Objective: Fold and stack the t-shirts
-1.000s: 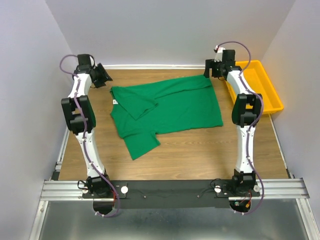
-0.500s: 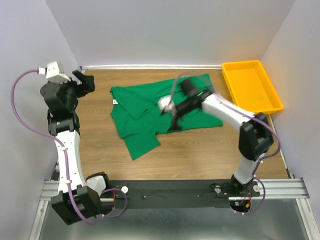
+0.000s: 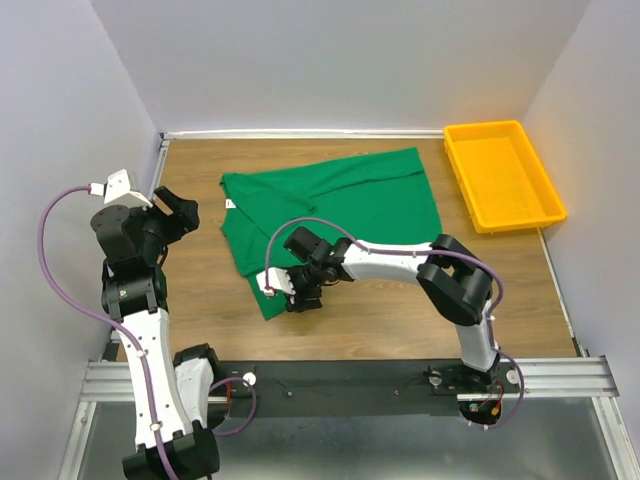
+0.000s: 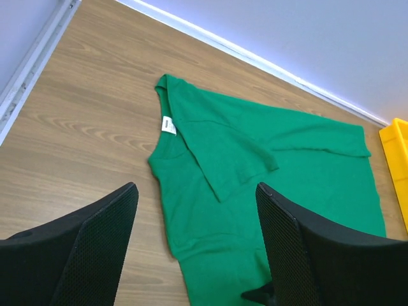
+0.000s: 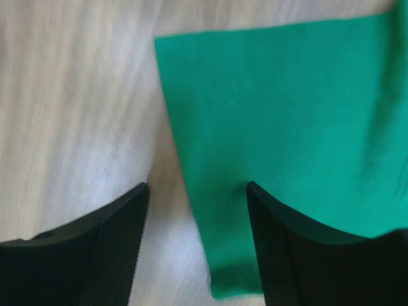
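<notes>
Spread wide, gripping nothing: left gripper point(image 4: 196, 191) aloft beside flat emerald-green cotton t-shirt point(image 3: 350, 205), right gripper point(image 5: 197, 188) low astride its near edge.

Left pincer point(image 4: 196, 250) raised (jaws wide), right pincer point(image 5: 197, 237) stretched low, jaws apart

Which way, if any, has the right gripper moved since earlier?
Yes: the right gripper swung from beside the yellow tray leftward and nearer, over the near sleeve of the t-shirt.
</notes>
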{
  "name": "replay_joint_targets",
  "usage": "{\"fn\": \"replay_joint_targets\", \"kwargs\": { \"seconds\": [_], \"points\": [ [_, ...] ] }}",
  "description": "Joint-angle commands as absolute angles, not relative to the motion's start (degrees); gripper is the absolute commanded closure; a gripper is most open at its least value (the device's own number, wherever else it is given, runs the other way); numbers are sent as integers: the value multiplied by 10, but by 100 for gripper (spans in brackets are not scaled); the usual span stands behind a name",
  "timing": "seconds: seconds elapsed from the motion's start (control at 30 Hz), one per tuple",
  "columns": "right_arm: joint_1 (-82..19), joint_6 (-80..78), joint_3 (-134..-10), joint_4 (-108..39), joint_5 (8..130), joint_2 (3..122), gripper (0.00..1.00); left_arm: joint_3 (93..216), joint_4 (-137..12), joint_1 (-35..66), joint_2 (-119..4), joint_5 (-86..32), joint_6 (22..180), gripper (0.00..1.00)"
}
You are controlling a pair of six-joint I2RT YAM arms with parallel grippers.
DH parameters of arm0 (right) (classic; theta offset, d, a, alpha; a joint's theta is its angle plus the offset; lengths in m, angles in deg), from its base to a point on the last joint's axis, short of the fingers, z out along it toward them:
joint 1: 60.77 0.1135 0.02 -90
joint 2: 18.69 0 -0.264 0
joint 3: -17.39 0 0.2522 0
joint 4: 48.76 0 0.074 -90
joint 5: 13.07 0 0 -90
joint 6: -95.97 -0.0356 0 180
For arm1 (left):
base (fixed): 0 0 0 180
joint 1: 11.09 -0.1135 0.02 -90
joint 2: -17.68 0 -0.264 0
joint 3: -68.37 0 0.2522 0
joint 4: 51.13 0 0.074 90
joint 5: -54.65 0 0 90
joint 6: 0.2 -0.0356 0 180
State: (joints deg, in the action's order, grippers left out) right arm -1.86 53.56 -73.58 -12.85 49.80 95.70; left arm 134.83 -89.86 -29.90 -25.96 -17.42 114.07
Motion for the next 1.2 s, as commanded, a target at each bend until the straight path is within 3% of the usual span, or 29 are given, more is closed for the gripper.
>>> {"fn": "replay_joint_targets", "kwargs": {
  "seconds": [0.0, 0.17, 0.2, 0.27, 0.3, 0.5, 0.83, 1.17],
  "points": [
    [-9, 486, -748, -167, 566, 990, 34, 1357, -933, -303, -254, -190, 1147, 19],
    [-9, 472, -742, -178, 586, 1000, 51, 1371, -924, -299, -254, -175, 1133, 21],
    [-11, 457, -745, -178, 582, 1000, 62, 1378, -917, -292, -259, -162, 1121, 21],
    [-19, 436, -752, -177, 558, 998, 75, 1385, -911, -278, -266, -142, 1106, 21],
    [-24, 403, -756, -177, 539, 995, 99, 1393, -909, -269, -271, -124, 1101, 22],
    [-130, 284, -814, -176, 300, 985, 99, 1424, -967, -167, -328, -109, 1039, 23],
    [-196, 124, -922, -176, 124, 1067, 99, 1348, -1024, -41, -380, -42, 1059, 28],
    [-238, 48, -981, -176, 52, 1155, 99, 1356, -1093, 117, -451, -236, 1140, 28]
  ]
}}
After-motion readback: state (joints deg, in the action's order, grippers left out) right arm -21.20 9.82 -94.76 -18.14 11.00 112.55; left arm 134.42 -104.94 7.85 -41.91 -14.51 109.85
